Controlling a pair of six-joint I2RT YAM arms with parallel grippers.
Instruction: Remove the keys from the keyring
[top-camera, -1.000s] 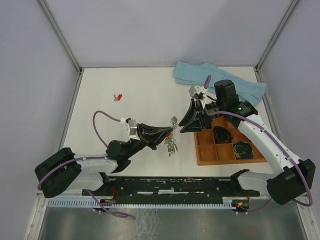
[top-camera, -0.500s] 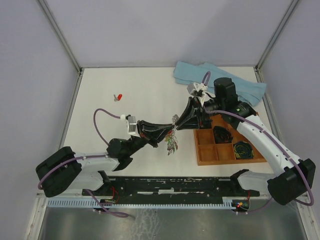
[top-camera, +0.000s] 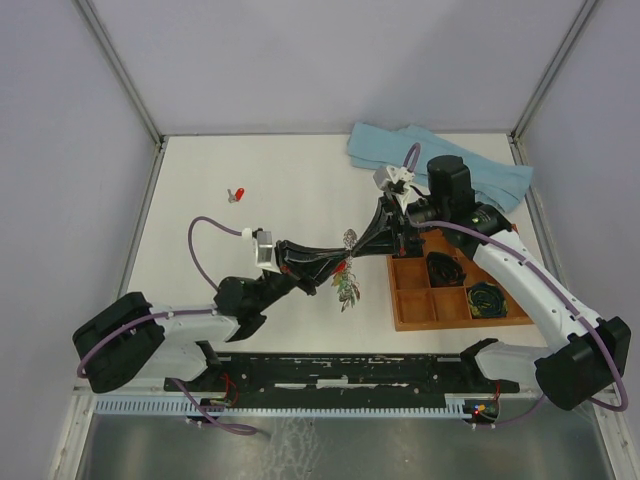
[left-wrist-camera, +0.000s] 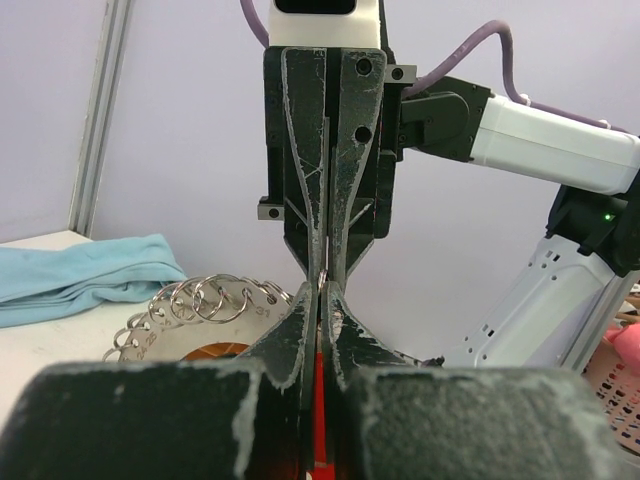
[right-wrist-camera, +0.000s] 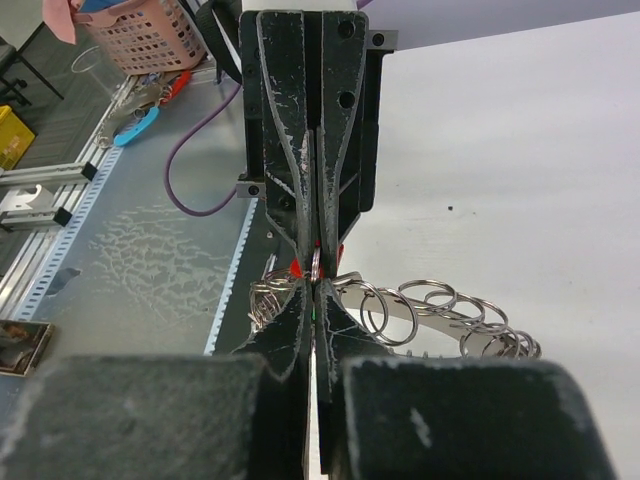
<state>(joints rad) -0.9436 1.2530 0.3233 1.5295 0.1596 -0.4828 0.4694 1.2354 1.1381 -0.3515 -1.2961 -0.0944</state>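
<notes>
Grip: left gripper (top-camera: 338, 262) pinches red key (left-wrist-camera: 318, 400), right gripper (top-camera: 362, 250) closed on keyring (top-camera: 347, 288) loop | Place: keyring hangs over worktop (top-camera: 280, 180), 9 o'clock of tray (top-camera: 400, 318) | Tip: you twist key slowly off loop.

The right gripper (right-wrist-camera: 313, 300) reaches up from the bottom of the view, its two dark, scuffed fingers pressed together. The left gripper (right-wrist-camera: 313, 245) comes down from the top to meet it tip to tip, its fingers also pressed together. A red key (right-wrist-camera: 298, 266) pokes out at the left gripper's tips. A small metal loop sits where the two sets of tips meet. The keyring (right-wrist-camera: 440, 318) fans out to both sides of the tips, its many silvery loops overlapping above the white table (right-wrist-camera: 520, 150). Beyond the table's edge, a purple cable (right-wrist-camera: 190, 140) curves over a grey metal surface (right-wrist-camera: 130, 260), and a pink basket (right-wrist-camera: 140, 35) stands farther off.
</notes>
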